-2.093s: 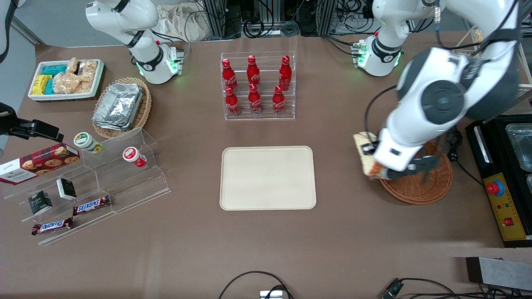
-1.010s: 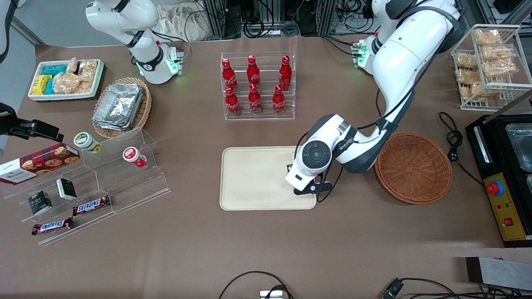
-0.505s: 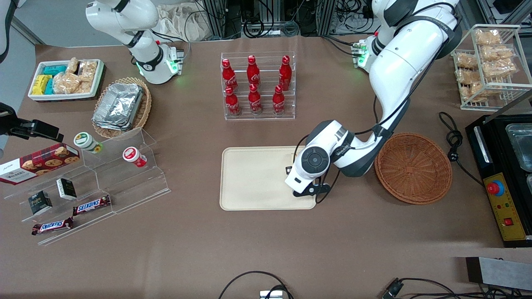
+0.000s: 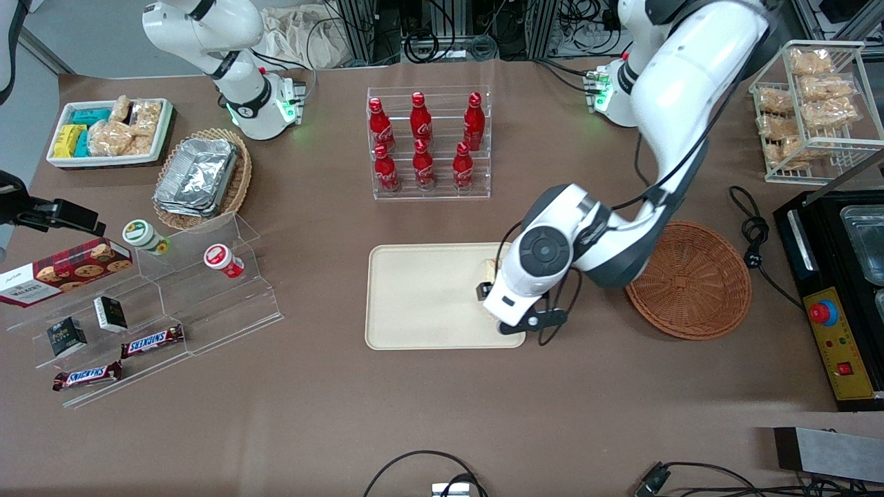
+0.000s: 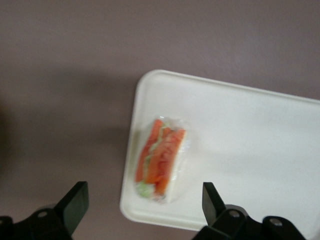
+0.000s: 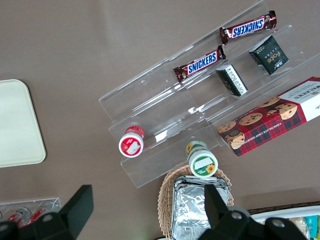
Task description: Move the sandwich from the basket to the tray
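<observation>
Now: sandwich [image 5: 161,160] lay on tray [image 5: 250,130], near its corner by the basket [image 4: 697,290]; gripper [image 5: 145,212] hung above it, fingers apart, empty.
Risk, judged: a low or sideways retreat could catch the wrap and nudge the wedge over the rim.

Sandwich [image 5: 161,159]: white bread, orange filling, apparently green lettuce. Tray [image 4: 421,297]: plain cream. Basket [image 4: 697,290]: reddish-brown weave. Gripper [image 5: 142,212] above tray: black fingers. Table [image 4: 414,414]: brown.
</observation>
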You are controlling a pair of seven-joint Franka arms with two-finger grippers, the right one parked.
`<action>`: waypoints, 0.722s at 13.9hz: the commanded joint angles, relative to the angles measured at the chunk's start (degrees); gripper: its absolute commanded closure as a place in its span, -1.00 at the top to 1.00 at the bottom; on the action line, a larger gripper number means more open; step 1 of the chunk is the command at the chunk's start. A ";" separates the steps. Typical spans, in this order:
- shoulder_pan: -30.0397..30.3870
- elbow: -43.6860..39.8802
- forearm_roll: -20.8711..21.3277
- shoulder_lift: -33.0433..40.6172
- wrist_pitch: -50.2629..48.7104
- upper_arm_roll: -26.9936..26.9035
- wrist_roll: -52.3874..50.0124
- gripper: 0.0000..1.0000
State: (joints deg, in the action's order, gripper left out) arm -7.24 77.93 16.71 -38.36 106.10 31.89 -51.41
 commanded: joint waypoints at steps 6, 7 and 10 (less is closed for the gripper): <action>10.76 14.24 -9.31 25.41 -10.74 -4.17 17.55 1.00; 10.15 16.87 -11.15 28.66 -11.35 -8.03 21.32 1.00; 6.03 23.56 -14.86 36.85 -11.44 -20.77 36.60 1.00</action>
State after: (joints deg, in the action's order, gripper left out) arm 1.96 94.25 4.20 -8.59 93.78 18.90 -22.67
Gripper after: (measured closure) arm 0.000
